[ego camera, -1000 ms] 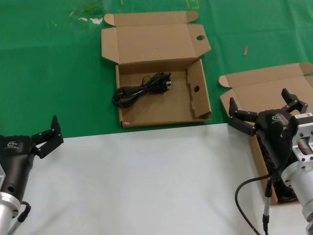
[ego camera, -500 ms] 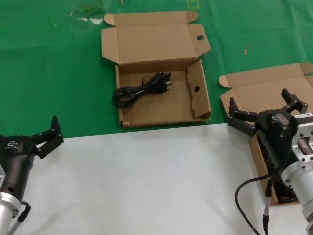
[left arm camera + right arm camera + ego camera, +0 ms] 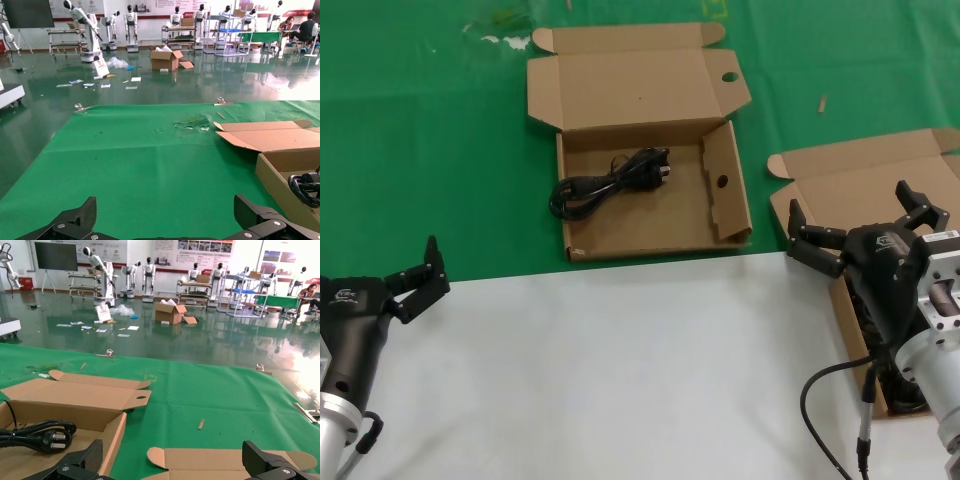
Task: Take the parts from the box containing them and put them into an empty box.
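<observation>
The cable (image 3: 610, 182) is lying unmoved in the holed box (image 3: 650, 215) at twelve o'clock on the counter (image 3: 440, 140). Both released tools, left (image 3: 418, 275) and right (image 3: 860, 232), are staying put.

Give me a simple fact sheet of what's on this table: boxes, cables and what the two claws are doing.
Surface: green cloth behind, white sheet in front.
Holed box: open, lid back, one black cable bundle inside.
Plain box: open, on the robot's right, mostly hidden by the arm; something dark shows inside.
Left gripper: open, holding nothing, above the white sheet's left edge.
Right gripper: open, holding nothing, above the plain box.
</observation>
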`<action>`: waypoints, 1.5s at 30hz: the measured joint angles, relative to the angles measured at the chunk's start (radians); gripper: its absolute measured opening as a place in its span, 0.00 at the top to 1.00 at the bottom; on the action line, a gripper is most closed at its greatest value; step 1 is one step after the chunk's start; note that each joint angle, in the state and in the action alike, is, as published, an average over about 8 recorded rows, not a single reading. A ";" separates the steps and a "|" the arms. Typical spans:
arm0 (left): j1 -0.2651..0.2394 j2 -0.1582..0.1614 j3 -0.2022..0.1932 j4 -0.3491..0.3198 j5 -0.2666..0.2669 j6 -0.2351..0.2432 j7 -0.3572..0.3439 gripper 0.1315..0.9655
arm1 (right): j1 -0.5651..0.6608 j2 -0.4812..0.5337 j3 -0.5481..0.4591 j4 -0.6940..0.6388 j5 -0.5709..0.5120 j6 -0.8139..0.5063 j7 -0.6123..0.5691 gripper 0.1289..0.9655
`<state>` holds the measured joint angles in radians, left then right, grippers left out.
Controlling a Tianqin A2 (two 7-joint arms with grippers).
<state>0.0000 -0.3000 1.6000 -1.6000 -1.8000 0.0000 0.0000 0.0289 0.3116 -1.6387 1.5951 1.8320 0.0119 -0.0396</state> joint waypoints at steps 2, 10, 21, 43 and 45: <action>0.000 0.000 0.000 0.000 0.000 0.000 0.000 0.00 | 0.000 0.000 0.000 0.000 0.000 0.000 0.000 0.00; 0.000 0.000 0.000 0.000 0.000 0.000 0.000 0.00 | 0.000 0.000 0.000 0.000 0.000 0.000 0.000 0.00; 0.000 0.000 0.000 0.000 0.000 0.000 0.000 0.00 | 0.000 0.000 0.000 0.000 0.000 0.000 0.000 0.00; 0.000 0.000 0.000 0.000 0.000 0.000 0.000 0.00 | 0.000 0.000 0.000 0.000 0.000 0.000 0.000 0.00; 0.000 0.000 0.000 0.000 0.000 0.000 0.000 0.00 | 0.000 0.000 0.000 0.000 0.000 0.000 0.000 0.00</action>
<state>0.0000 -0.3000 1.6000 -1.6000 -1.8000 0.0000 0.0000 0.0289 0.3116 -1.6387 1.5951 1.8320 0.0119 -0.0396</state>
